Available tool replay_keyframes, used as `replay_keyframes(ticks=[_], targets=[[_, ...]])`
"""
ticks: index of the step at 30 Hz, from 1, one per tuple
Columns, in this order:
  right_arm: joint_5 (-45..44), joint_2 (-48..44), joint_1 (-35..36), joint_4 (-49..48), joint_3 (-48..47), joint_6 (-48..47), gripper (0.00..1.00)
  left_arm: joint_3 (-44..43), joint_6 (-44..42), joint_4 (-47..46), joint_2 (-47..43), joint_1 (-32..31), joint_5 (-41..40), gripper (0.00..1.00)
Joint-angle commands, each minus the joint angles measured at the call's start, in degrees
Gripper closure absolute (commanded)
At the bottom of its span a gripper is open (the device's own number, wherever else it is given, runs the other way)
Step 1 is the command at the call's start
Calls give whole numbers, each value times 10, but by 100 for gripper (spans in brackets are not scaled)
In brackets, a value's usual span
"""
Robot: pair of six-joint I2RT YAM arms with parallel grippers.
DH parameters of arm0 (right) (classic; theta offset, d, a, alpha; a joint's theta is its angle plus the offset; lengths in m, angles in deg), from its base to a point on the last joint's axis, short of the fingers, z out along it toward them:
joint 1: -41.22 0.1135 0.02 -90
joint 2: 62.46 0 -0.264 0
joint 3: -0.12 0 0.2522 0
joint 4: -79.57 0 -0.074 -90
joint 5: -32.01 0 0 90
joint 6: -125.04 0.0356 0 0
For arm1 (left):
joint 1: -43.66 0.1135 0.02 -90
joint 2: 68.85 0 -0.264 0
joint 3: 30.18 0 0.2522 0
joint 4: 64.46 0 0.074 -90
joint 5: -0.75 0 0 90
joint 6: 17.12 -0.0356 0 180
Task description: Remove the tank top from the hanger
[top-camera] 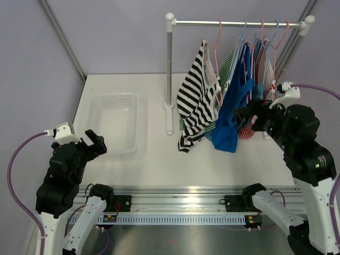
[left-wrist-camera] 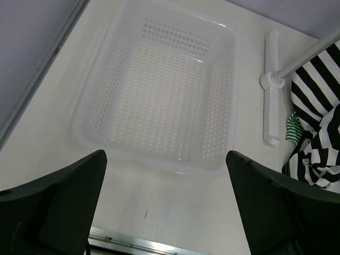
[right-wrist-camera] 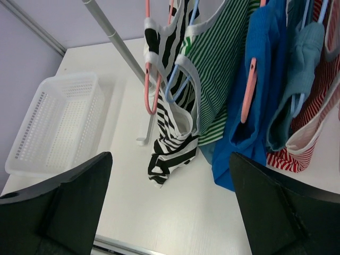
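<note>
Striped tank top [top-camera: 194, 101]: likely limp, light, hanging leftmost on the rail [top-camera: 234, 23]; you are holding left gripper [left-wrist-camera: 164, 156] and right gripper [right-wrist-camera: 170, 156] agape, so pinch its shoulder strap [right-wrist-camera: 151, 40].

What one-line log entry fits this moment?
left fingers: open, facing white perforated plastic basket | right fingers: open, facing black-and-white striped tank top | top: on pink hanger, not removed

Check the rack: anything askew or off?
The black-and-white striped tank top at the left end of the rack hangs lopsided, its lower end crumpled on the table. Nothing else stands out.
</note>
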Motion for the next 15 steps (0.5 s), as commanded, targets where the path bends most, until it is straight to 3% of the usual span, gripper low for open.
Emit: replay_keyframes(ticks=[1, 7, 12, 15], targets=[[-9, 83, 4, -15, -82, 3, 1, 13, 2, -31, -6, -2, 2, 1], [-9, 206, 4, -15, -200, -11, 9, 41, 12, -58, -6, -2, 18, 1], [66, 299, 4, -21, -284, -29, 29, 42, 14, -59, 13, -2, 22, 1], [63, 348, 4, -25, -319, -41, 30, 43, 14, -61, 11, -2, 24, 1]])
